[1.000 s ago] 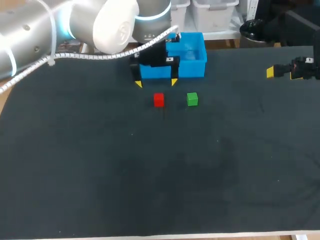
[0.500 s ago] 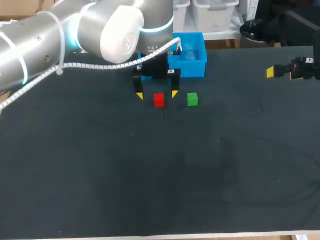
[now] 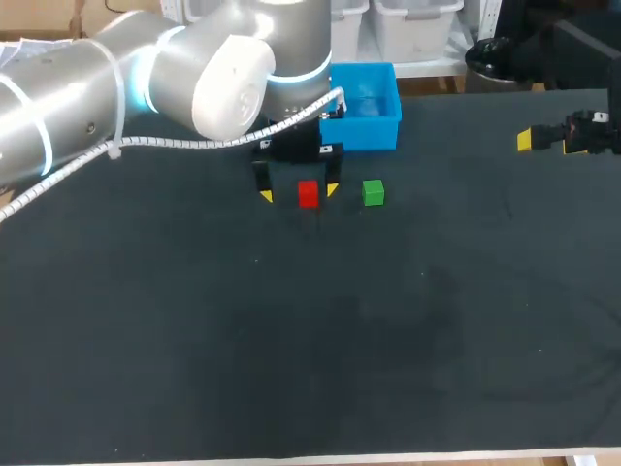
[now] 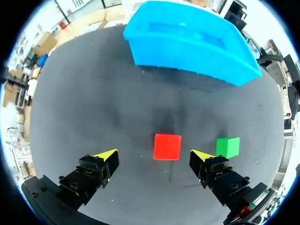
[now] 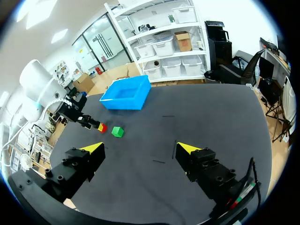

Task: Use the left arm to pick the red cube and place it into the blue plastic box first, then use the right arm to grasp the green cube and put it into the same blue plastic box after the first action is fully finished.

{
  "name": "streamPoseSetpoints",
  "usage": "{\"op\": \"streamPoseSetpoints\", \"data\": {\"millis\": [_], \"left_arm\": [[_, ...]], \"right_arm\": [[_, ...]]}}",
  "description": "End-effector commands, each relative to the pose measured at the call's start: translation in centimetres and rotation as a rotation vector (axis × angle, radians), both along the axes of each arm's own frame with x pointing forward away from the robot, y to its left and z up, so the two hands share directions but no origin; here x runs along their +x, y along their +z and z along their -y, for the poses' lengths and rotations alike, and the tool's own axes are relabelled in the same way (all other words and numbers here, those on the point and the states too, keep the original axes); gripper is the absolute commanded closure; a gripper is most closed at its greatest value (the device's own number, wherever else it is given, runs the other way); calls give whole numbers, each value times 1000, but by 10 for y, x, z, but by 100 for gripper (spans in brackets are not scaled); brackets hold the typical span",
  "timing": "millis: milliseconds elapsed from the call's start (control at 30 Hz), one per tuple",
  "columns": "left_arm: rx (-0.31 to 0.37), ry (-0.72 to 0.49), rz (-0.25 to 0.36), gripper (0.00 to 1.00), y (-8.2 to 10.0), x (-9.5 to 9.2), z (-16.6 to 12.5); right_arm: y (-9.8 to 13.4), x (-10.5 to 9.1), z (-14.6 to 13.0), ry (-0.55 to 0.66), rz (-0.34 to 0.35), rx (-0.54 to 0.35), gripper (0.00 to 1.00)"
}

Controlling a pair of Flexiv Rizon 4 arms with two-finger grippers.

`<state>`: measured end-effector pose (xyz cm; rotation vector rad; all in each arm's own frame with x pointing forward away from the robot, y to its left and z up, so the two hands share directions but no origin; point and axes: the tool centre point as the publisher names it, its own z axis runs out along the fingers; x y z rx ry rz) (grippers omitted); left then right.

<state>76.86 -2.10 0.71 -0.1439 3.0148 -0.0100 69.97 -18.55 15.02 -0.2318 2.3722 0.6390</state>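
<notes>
The red cube (image 3: 308,194) (image 4: 167,146) rests on the black table between the spread yellow tips of my left gripper (image 3: 299,193) (image 4: 156,154), which is open and touches nothing. Just right of it sits the green cube (image 3: 374,192) (image 4: 228,146) (image 5: 117,131). The blue plastic box (image 3: 367,118) (image 4: 190,42) (image 5: 125,94) stands behind both cubes. My right gripper (image 3: 529,141) (image 5: 140,148) hovers open and empty at the far right, well away from the cubes. In the right wrist view the red cube (image 5: 102,127) shows beside my left arm.
The black table (image 3: 320,340) stretches wide and bare in front of the cubes. My left arm (image 3: 146,78) crosses above the table's back left, with its white cable hanging alongside.
My left gripper has come forward from in front of the blue box and down, so that its tips now straddle the red cube. The right arm has not moved.
</notes>
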Motion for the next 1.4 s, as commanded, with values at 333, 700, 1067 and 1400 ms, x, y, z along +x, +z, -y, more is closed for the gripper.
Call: {"op": "streamPoseSetpoints", "data": {"millis": [333, 700, 1067, 1400], "left_arm": [[-5, -18, 1, 0, -13, 5, 5], [12, -31, 4, 0, -16, 10, 7], [16, -35, -5, 100, -16, 5, 9], [28, -41, -2, 100, -5, 0, 7]], "right_arm": [[0, 0, 0, 0, 0, -1, 0], [0, 0, 0, 0, 0, -1, 0], [0, 0, 0, 0, 0, -1, 0], [0, 0, 0, 0, 0, -1, 0]]}}
